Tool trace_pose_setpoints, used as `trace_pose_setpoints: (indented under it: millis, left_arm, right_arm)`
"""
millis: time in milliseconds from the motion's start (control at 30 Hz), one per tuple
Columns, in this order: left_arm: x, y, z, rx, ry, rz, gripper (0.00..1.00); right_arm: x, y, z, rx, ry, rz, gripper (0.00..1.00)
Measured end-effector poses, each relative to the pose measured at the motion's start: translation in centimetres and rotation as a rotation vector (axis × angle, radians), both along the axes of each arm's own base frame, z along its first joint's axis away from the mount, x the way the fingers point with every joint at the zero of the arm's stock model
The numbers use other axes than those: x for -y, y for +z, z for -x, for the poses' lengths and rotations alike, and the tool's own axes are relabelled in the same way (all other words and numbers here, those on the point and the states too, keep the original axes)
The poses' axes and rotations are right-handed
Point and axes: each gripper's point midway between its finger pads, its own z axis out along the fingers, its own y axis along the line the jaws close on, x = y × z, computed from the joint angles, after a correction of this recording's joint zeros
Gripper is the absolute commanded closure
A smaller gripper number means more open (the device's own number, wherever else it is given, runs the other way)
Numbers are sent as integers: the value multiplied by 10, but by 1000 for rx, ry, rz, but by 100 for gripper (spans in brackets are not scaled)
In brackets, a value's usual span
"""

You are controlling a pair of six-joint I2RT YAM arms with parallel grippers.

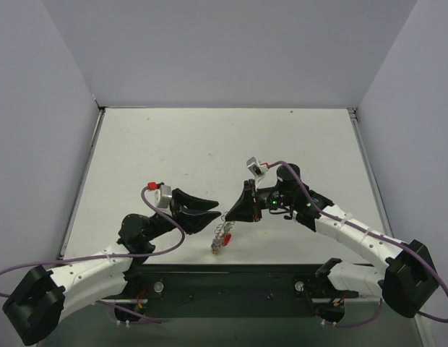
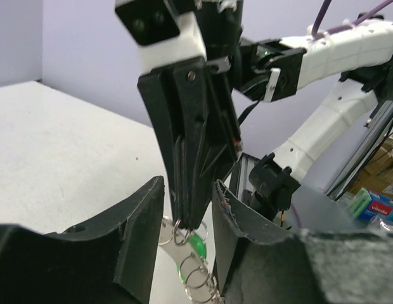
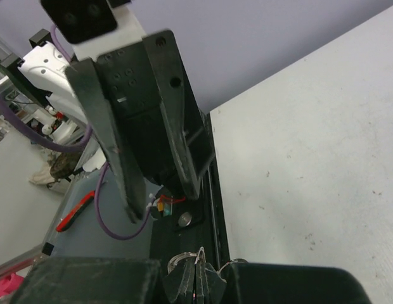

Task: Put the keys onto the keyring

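Note:
My right gripper [image 1: 228, 216] is shut on the keyring [image 1: 223, 233], pinching its thin silver wire at the top. The ring hangs below it with its small wire loops. The keys [image 1: 217, 246], red and yellow heads showing, dangle at its bottom just above the table. My left gripper [image 1: 217, 210] is open and its fingers are just left of the right gripper's tips. In the left wrist view the left gripper [image 2: 188, 185] is open, facing the shut black tips, with wire loops of the keyring [image 2: 198, 276] and a green key [image 2: 196, 245] beneath. In the right wrist view the right gripper [image 3: 197, 271] pinches the keyring [image 3: 182, 258].
The white table [image 1: 209, 144] stretches beyond the grippers, walled at the left, back and right. The black base rail [image 1: 224, 278] runs along the near edge just below the hanging keys. Both arms meet near the table's front centre.

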Motion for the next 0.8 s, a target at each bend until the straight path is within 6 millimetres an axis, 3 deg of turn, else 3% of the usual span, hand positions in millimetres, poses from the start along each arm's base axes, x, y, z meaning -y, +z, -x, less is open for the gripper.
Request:
trace_pose_setpoints:
  millis: [233,433,567,800]
  left_arm:
    - [0,43,3,96,4,-57,44]
    - [17,72,7,141,-107,-281,44]
    - [21,66,17,104,-224,-446,42]
    - [9,25,44,-22,-390,-626,45]
  right_arm:
    - [6,0,1,49,30,77,100]
    - [13,19,1,149,75,137,100]
    - [19,24,3,195,102,178,100]
    - [28,18,12,214,174,247,100]
